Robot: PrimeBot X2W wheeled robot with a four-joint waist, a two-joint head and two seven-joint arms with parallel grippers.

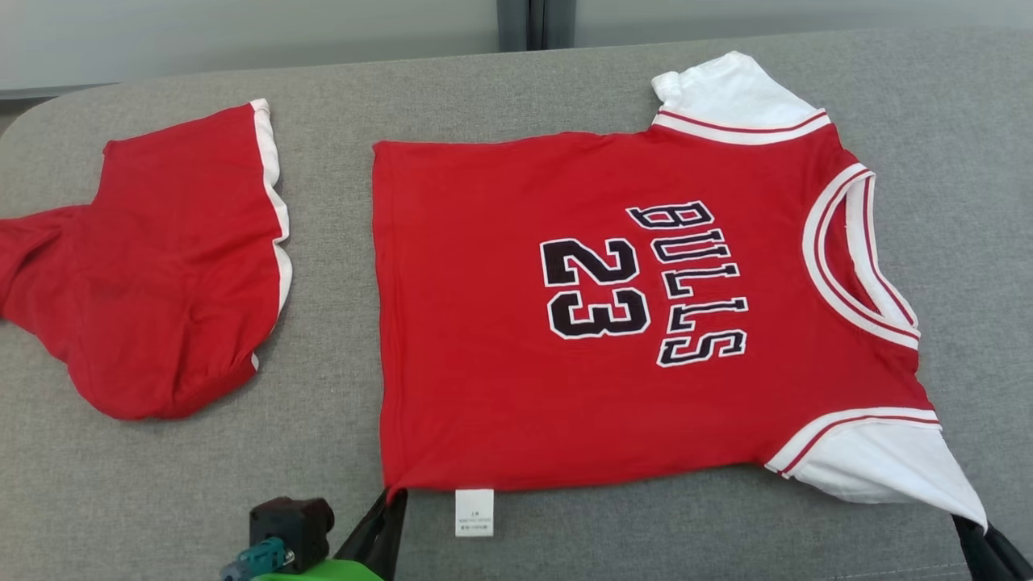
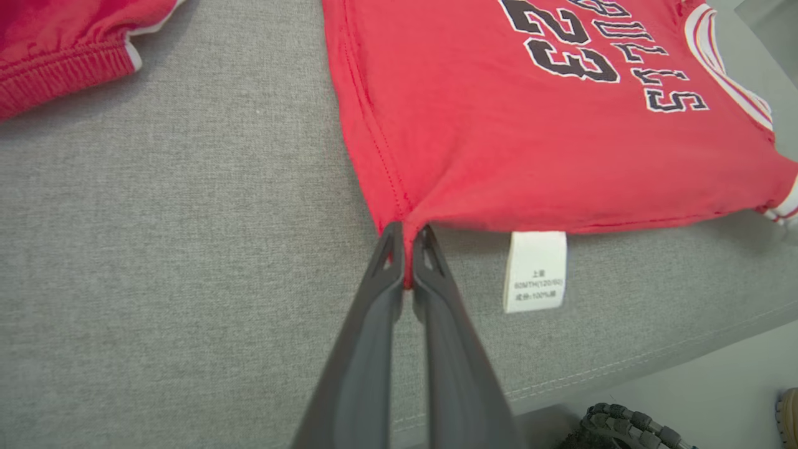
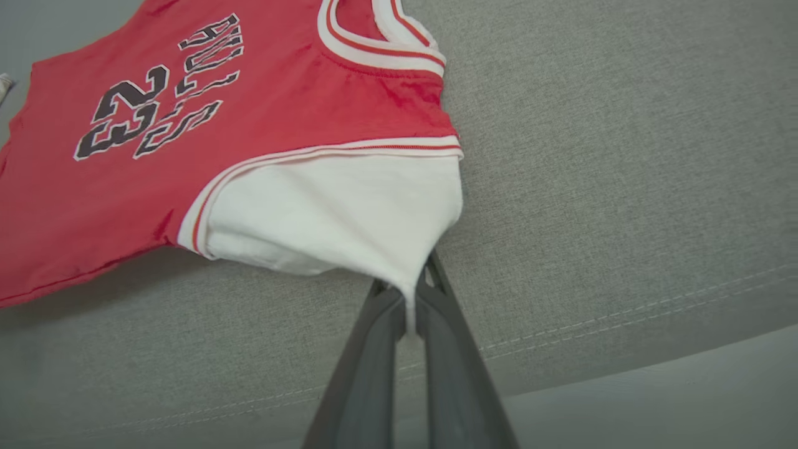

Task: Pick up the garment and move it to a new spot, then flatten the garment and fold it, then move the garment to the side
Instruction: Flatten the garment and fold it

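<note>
Red jersey [image 1: 484, 339] reads "BULLS 23"; white care label [image 1: 474, 512].

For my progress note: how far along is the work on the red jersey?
Done: the jersey lies spread flat on the grey surface. In hand: the left gripper pinches its hem corner, the right gripper its white sleeve. Left: folding and moving aside.
</note>
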